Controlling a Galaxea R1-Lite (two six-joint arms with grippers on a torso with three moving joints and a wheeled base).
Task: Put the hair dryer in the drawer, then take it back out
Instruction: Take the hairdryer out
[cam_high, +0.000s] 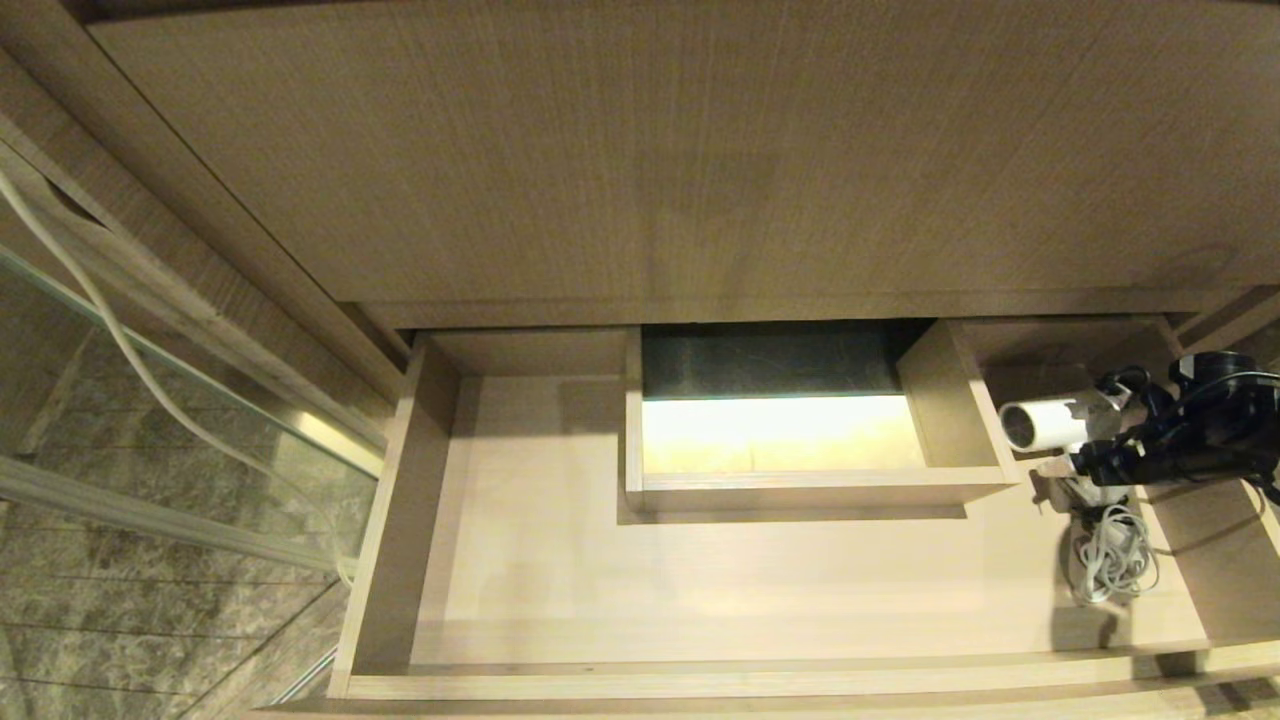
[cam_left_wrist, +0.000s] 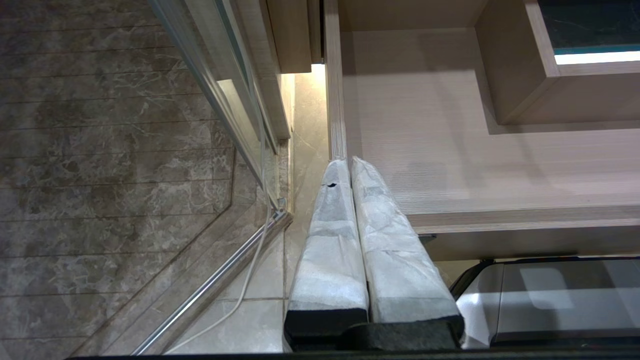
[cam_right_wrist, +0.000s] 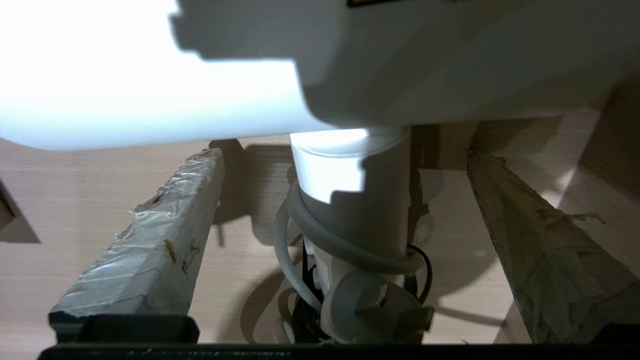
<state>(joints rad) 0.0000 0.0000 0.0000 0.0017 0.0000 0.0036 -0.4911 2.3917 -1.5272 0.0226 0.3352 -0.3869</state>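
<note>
One drawer (cam_high: 700, 590), one hair dryer (cam_high: 1045, 423), two claws — that is the count. The drawer is pulled out wide, pale beige wood-grain, shallow, with a single boxed cutout (cam_high: 800, 490) rising from its floor at about twelve o'clock of the drawer's middle; the cutout's bottom glows bright under a dark back strip. A taller wood panel (cam_high: 650, 150) fills the head view above it.

The hair dryer sits inside the drawer at roughly three o'clock from the cutout, just beside the cutout's right wall. It is a small white cylinder, its barrel lying level with a round grey open end facing the cutout. Its handle runs down toward six o'clock, where one bundle of light-grey cord (cam_high: 1110, 560) lies coiled on the drawer floor. In the right wrist view the cord loops around the white handle, ending in a grey plug.

The right claw (cam_right_wrist: 345, 210) reaches in from three o'clock; its two taped fingers (cam_right_wrist: 165, 240) stand spread wide, one on each side of the handle, neither pad touching it — nothing is gripped.

The left claw (cam_left_wrist: 350, 167) hangs by the drawer's front left corner, its two wrapped fingers pressed together, empty, above tiled floor (cam_left_wrist: 100, 175) and a glass door rail (cam_left_wrist: 215, 285).
</note>
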